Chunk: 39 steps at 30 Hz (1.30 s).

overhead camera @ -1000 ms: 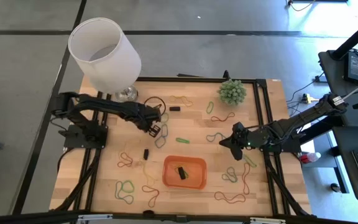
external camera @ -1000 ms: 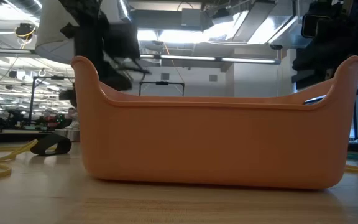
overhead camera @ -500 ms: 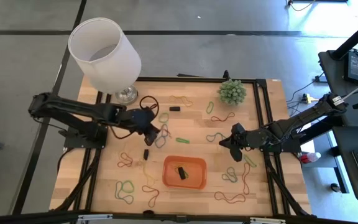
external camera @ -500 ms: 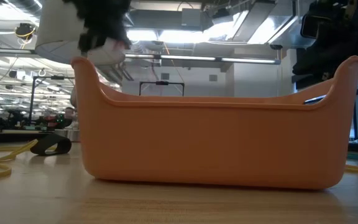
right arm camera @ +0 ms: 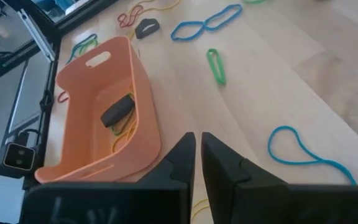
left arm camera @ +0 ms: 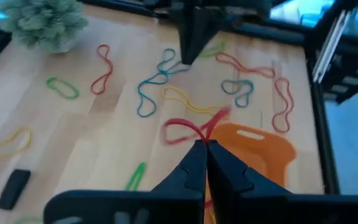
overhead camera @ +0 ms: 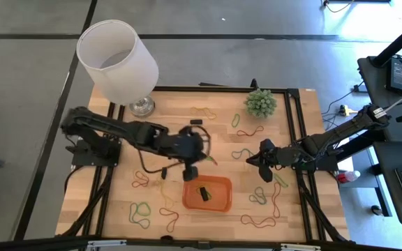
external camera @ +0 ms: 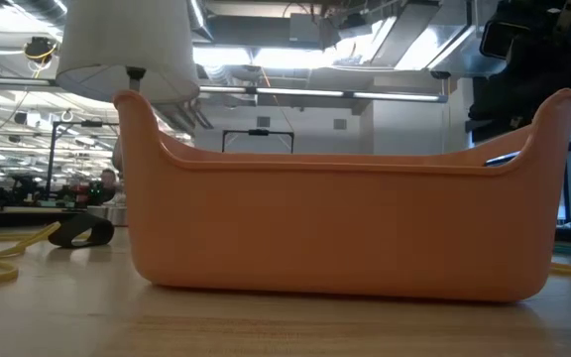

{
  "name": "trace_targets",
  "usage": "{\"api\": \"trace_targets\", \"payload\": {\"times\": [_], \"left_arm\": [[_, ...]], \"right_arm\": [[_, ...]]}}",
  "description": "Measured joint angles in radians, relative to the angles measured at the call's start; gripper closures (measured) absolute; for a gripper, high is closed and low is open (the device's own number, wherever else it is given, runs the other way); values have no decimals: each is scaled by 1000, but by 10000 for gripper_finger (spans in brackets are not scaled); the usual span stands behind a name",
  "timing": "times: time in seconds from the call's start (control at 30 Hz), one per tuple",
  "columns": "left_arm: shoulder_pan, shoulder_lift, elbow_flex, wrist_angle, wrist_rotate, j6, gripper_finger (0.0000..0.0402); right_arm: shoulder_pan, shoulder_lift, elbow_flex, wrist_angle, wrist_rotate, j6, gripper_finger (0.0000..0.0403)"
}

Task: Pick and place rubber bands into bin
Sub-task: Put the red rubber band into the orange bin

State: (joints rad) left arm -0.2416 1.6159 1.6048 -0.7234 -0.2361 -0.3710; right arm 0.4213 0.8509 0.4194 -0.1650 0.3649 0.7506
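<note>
Left wrist view: my left gripper (left arm camera: 205, 144) pinches a red rubber band (left arm camera: 191, 129) high above the table; my right gripper (right arm camera: 197, 142) waits nearby, fingers pressed together.

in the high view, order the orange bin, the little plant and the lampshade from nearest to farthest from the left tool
1. The orange bin: just below the left tool, which hangs by its upper left corner.
2. The little plant: at the table's far edge, up and to the right.
3. The lampshade: at the far left corner; roughly as far as the plant by its near edge, so 2 and 3 are close.
</note>
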Motion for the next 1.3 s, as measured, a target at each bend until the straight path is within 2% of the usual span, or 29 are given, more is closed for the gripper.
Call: {"api": "trace_targets", "payload": {"times": [0.2,0.4,0.73,0.8,1.0,1.3], "left_arm": [[-8,166,130,-87,140,68,400],[-7,253,152,-101,234,18,400],[-8,306,156,-153,256,18,400],[-14,318,154,-195,261,32,400],[-37,345,154,-183,270,94,400],[-72,476,154,-200,284,146,400]], "right_arm": [[0,0,0,-51,-3,4,371],[0,0,0,-69,-48,1,371],[1,0,0,-116,-75,4,371],[1,-1,0,-116,-77,4,371],[2,0,0,-123,-106,5,371],[5,0,-1,-136,-128,8,371]]}}
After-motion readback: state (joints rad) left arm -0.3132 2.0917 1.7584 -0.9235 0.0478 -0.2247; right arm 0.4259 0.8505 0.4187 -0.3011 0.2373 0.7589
